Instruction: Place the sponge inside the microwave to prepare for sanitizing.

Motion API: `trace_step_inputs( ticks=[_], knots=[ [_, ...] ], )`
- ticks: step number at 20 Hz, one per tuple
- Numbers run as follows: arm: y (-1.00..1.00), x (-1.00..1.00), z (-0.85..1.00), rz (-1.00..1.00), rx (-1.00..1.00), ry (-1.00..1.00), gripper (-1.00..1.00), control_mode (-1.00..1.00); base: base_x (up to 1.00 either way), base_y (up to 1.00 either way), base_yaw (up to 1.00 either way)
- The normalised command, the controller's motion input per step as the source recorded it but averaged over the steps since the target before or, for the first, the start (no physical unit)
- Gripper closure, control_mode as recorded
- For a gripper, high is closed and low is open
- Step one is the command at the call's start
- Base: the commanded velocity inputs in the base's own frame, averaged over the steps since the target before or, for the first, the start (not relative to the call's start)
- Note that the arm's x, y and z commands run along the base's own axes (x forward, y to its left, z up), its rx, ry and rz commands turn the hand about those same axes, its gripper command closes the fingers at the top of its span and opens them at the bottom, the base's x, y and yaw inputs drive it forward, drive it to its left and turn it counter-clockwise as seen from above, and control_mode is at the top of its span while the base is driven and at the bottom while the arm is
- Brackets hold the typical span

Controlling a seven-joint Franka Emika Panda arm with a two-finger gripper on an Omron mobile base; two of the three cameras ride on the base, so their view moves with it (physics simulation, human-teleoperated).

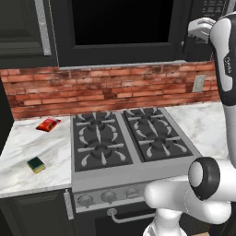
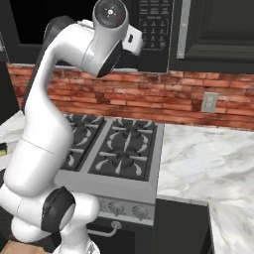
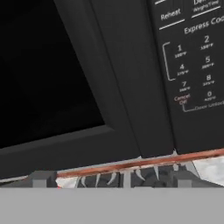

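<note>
Sponge (image 1: 36,164) in plain view, clear of arm

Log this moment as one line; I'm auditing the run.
gripper: open, at microwave panel | door: shut | sponge: on counter, left of stove

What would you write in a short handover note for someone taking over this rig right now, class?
Gripper: open, holding nothing, raised close to the microwave by its button panel.
Microwave door: shut.
Sponge: on the marble counter left of the stove, near the front edge, untouched. A red packet lies further back.
Done: arm brought up to the microwave.
Left: open door, fetch sponge, place it inside.
</note>
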Motion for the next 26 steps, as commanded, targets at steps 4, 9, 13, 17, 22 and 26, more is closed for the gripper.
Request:
trace_step_inputs(
  ticks=[4,9,13,17,22,26],
  knots=[
    [-0.12,0.41,0.15,0.07,0.00,-0.11,-1.00,-1.00,0.00,0.00,0.00],
    [-0.05,0.45,0.13,0.01,-0.03,-0.08,-1.00,-1.00,0.00,0.00,0.00],
    [-0.04,0.49,0.12,0.00,-0.05,0.00,-1.00,-1.00,0.00,0.00,0.00],
    [-0.06,0.50,0.10,0.00,-0.05,0.00,-1.00,-1.00,0.00,0.00,0.00],
    [-0.15,0.45,0.10,0.00,-0.03,0.00,-1.00,-1.00,0.00,0.00,0.00],
    [-0.03,0.38,0.08,0.00,-0.05,0.00,-1.00,-1.00,0.00,0.00,0.00]
  ],
)
